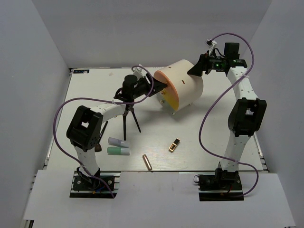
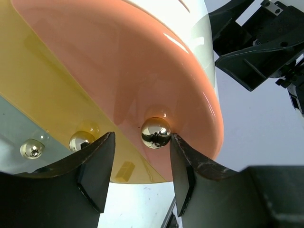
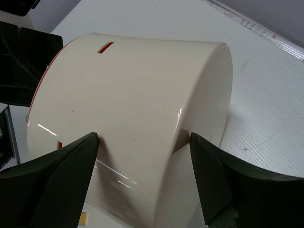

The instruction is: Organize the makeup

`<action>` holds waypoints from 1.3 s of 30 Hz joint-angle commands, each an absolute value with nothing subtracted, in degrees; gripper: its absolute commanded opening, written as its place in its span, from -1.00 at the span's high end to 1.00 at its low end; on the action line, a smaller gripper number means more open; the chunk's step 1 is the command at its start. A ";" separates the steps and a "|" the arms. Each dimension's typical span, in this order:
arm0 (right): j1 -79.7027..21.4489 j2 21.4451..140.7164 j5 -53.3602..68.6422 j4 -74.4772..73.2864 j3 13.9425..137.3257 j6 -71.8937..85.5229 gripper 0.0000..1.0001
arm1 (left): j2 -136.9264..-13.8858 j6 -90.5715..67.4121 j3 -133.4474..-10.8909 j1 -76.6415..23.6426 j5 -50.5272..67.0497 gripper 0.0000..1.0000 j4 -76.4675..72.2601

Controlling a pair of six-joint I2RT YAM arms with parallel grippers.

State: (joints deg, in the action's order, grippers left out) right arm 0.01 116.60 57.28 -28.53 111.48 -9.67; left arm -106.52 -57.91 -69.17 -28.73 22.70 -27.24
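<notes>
Entry: makeup, loose on the table [image 1: 213, 133], places reckoned from its centre in the overhead view. Black-handled brushes [image 1: 125, 127] at 9 o'clock, beneath the left arm. Lavender tube [image 1: 115, 141] and mint tube [image 1: 118, 151] side by side at 8. Copper-pink lipstick [image 1: 147, 162] at 6. Gold-black case [image 1: 175, 145] at 5. We judge all of it light and rigid. The tubes and lipstick look slick and apt to roll, best pinched across mid-barrel. The case is best taken across its narrow sides, the brushes by the handle. Cream drum [image 1: 183, 85] at 1 o'clock. Left claw [image 2: 142, 137] partly open, astride a gold ball knob [image 2: 156, 132] on the orange face, not clamped. Right claw [image 3: 144, 135] spread wide over the drum's cream flank; whether its pads press, we cannot tell. Only the left wrist view shows the knob; only the overhead view shows the makeup.
</notes>
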 commanded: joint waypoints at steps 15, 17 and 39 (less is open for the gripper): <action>0.09 117.16 57.22 -29.97 108.90 -12.04 -0.40 | -104.86 -55.90 -68.38 -29.09 19.78 0.44 -30.67; 0.09 117.16 57.13 -30.23 108.90 -11.95 -0.39 | -104.59 -55.55 -67.94 -29.09 19.60 0.56 -31.20; 0.09 117.69 51.94 -31.82 108.63 -12.13 -0.35 | -89.74 -47.73 -55.64 -27.95 13.02 0.84 -23.56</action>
State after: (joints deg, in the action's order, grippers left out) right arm 0.89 116.60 58.15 -27.29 110.78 -9.43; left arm -93.41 -50.78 -56.88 -28.32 16.14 -26.72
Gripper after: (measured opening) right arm 0.677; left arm 0.347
